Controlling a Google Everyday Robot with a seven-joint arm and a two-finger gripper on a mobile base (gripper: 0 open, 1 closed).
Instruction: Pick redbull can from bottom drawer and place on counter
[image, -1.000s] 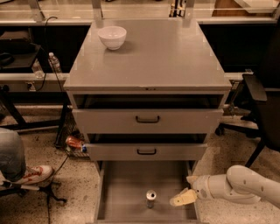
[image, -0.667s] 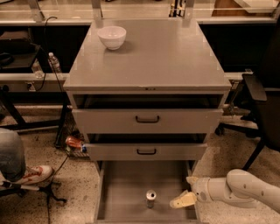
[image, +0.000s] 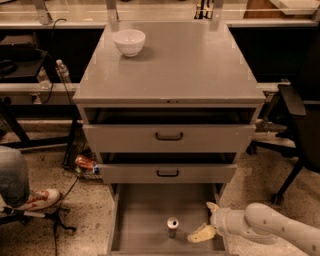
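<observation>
The redbull can (image: 172, 227) stands upright on the floor of the open bottom drawer (image: 142, 220), near its front middle; its silver lid faces up. My gripper (image: 206, 220) reaches in from the lower right on a pale arm. It is open and empty, just right of the can and apart from it. One fingertip (image: 199, 234) is low beside the can, the other sits higher. The counter (image: 170, 62) is the grey cabinet top above the drawers.
A white bowl (image: 129, 42) sits on the counter's back left. Two upper drawers with black handles (image: 168, 136) stand slightly open. An orange-red packet (image: 84, 162) and a person's shoe (image: 37, 199) lie on the floor left. A black chair (image: 295, 130) is right.
My gripper has shifted a little left and lower, closer to the can. The can has not moved.
</observation>
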